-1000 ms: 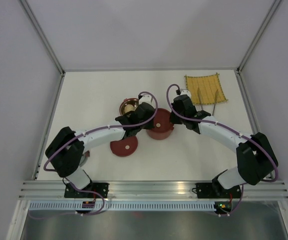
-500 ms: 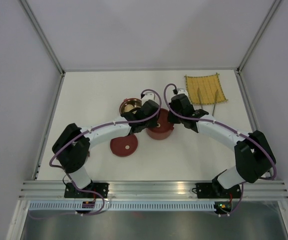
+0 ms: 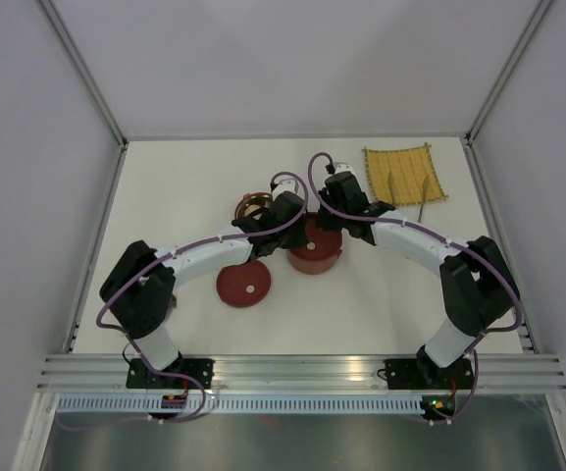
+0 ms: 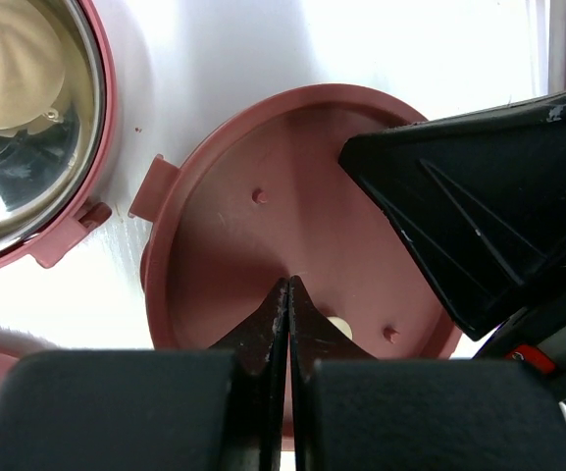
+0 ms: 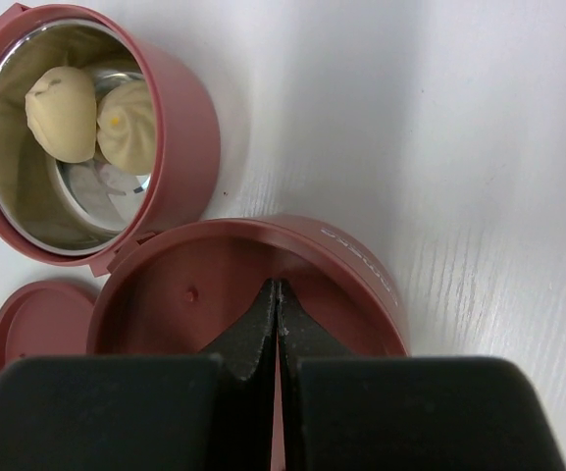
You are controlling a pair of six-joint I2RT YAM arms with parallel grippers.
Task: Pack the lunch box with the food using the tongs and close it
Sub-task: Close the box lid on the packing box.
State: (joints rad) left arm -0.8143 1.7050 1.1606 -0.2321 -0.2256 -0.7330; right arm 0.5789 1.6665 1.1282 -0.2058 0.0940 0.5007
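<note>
Left gripper (image 4: 288, 294): the jaws were pressed fully together, nothing held between them. Their tips were set directly over the lidded bowl (image 4: 233, 226), whose pale knob (image 4: 339, 327) was seen just right of and nearer than the tips.

Right gripper (image 5: 276, 299): the jaws were likewise shut tight and empty, with the tips placed over the same lid from the opposite side. Whether either pair touched the lid could not be told.

The open bowl (image 5: 180, 137), with two buns (image 5: 62, 113) inside, was found ahead and left of both pairs of jaws. A loose lid (image 5: 37, 319) lay to the left of the right jaws. The tongs (image 3: 424, 191) were left on the mat (image 3: 405, 167), well apart from both.
</note>
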